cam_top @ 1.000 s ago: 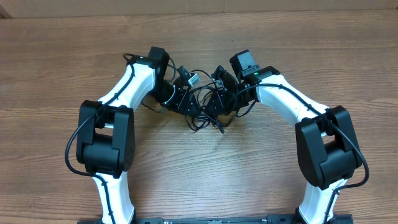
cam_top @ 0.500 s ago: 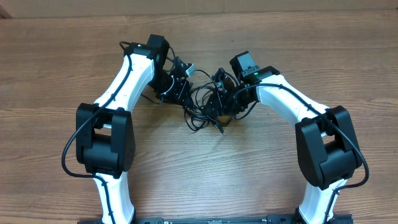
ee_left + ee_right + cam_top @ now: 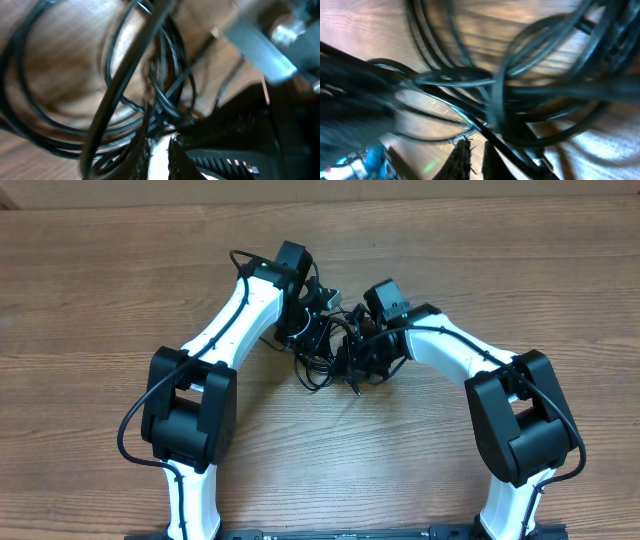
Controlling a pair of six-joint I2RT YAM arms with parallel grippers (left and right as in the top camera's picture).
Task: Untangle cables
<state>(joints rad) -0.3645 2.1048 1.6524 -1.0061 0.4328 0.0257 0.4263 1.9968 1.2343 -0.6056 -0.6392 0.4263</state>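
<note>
The cables (image 3: 322,362) are a knot of thin black cords on the wooden table between my two arms. My left gripper (image 3: 312,328) presses into the knot from the far left. In the left wrist view its jaws (image 3: 160,152) are nearly together, with cable loops (image 3: 125,65) meeting at the tips. My right gripper (image 3: 358,352) enters the knot from the right. In the right wrist view its fingers (image 3: 476,159) are close together, a black cord (image 3: 500,145) crosses their tips, and thick loops (image 3: 520,90) fill the frame.
Bare wooden table (image 3: 100,300) lies in front of the knot and behind it. Both white arms bend inward from bases at the near edge. Part of the other arm's grey hardware (image 3: 255,50) shows close by in the left wrist view.
My left arm has swung right, toward the middle of the knot. My right gripper has edged down into the cords. Both pairs of jaws have narrowed.
</note>
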